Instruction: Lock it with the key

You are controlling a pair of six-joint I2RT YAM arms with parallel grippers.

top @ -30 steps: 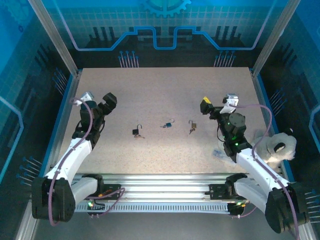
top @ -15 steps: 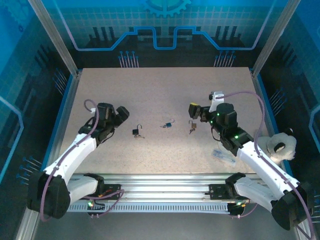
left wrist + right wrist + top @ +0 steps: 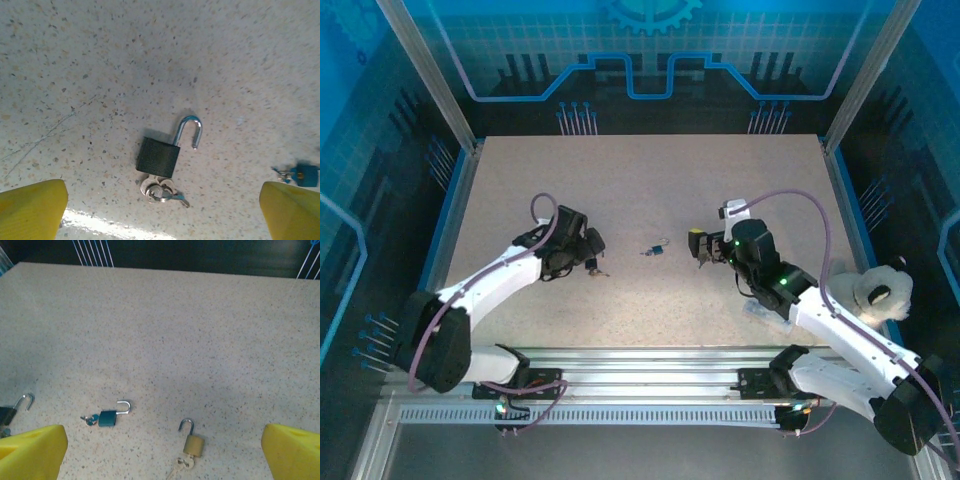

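Top external view: the speckled desk [image 3: 640, 180] carried three small padlocks in a loose row across its middle. Each lay apart from the others, presumably so that an arm could reach one without knocking the rest. The left end effector [image 3: 586, 246] hung just above the black padlock [image 3: 158, 157], spread as wide as it goes and holding nothing. The left wrist view put that lock squarely between its yellow fingers [image 3: 30, 210], which read as lining up for a pick. The right end effector [image 3: 701, 245], likewise fully spread and empty, hovered near the brass padlock [image 3: 193, 445], and the blue padlock [image 3: 108, 418] lay between the two arms. The black padlock lay flat with its shackle [image 3: 190, 131] swung open, so locking was not yet done. Its key bunch [image 3: 161, 190] touched the bottom edge, seemingly seated in the keyway and ready to turn.
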